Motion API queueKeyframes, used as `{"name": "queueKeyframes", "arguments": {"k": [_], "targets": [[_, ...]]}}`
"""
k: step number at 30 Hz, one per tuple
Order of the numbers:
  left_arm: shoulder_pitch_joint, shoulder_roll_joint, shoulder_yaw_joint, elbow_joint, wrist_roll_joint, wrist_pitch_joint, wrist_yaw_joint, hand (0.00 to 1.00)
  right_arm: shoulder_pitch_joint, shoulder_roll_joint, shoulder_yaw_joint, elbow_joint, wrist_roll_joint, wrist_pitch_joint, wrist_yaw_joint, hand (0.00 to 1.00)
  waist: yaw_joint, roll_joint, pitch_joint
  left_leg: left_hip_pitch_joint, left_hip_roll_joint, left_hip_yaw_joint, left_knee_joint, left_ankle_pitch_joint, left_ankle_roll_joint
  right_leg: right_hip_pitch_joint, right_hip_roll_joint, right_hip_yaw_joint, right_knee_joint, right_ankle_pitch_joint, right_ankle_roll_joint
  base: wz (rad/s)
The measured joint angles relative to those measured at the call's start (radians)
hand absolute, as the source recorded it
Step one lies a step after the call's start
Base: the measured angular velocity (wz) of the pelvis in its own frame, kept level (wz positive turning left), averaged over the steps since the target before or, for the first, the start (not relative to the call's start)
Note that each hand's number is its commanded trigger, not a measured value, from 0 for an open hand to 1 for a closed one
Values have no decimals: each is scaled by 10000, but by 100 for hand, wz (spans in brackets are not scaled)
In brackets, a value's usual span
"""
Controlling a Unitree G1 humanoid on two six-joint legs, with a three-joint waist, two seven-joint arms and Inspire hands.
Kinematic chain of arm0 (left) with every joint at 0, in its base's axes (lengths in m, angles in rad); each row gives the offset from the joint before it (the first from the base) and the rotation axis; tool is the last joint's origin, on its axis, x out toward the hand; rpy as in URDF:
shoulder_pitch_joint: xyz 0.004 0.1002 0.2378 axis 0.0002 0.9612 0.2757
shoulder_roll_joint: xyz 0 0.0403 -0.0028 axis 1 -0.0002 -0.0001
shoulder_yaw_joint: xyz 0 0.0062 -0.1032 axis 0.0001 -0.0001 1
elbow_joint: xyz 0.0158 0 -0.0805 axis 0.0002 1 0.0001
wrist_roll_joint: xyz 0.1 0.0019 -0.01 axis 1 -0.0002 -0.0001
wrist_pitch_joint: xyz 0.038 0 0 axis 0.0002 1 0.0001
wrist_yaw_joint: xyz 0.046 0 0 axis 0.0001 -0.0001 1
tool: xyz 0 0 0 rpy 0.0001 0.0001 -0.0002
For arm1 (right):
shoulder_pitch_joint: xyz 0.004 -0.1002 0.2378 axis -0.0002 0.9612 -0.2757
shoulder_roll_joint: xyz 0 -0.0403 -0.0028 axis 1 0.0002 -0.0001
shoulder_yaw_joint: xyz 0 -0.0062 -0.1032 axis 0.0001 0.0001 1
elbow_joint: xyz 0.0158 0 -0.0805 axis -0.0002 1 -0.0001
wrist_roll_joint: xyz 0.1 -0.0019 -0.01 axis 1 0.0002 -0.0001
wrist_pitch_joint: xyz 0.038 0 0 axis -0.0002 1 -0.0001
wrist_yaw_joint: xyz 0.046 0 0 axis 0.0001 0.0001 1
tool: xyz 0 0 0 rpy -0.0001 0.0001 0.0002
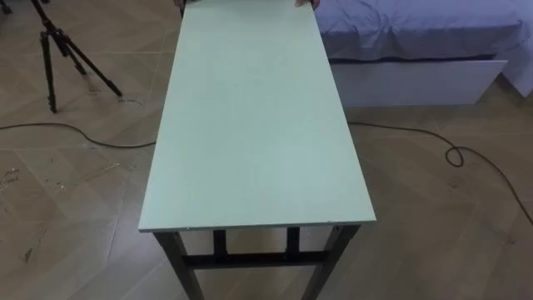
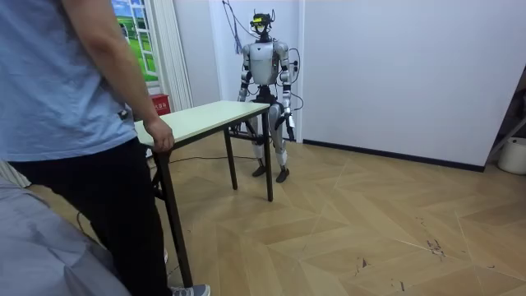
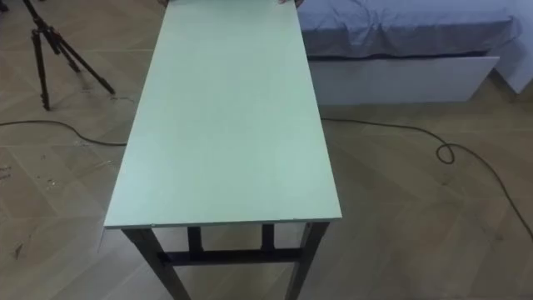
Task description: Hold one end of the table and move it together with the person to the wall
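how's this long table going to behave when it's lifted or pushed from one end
The table is probably stiff: flat board top on dark legs with crossbars. Long and narrow, it would likely swing or tilt if lifted at one end alone; a person's hand holds its far end. Its smooth edge may slip.
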Motion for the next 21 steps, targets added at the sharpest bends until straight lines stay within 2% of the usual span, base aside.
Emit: {"name": "queueKeyframes", "arguments": {"k": [5,10,17,21], "targets": [[-10,3,-43,-15,-366,1,-29,0,-5,0,85,-13,25,11,48,0,12,-33,-8,-45,-1,-28,0,0,0,-22,-6,-13,-1,0,0,0],[-23,30,-62,-56,-587,3,-234,0,-32,0,362,-9,59,16,246,0,23,-110,-85,-156,-1,-80,27,0,0,-158,-8,-50,15,2,-1,0],[8,42,-76,130,-1603,85,-920,0,12,-3,440,271,53,93,458,0,58,60,31,-33,2,-116,-9,0,0,1,-12,-98,6,6,-3,1],[28,44,-64,161,-2402,164,-1520,0,40,-16,351,267,122,304,856,0,61,129,20,-187,-3,-108,31,0,0,-57,-14,-134,35,8,-4,2]]}}
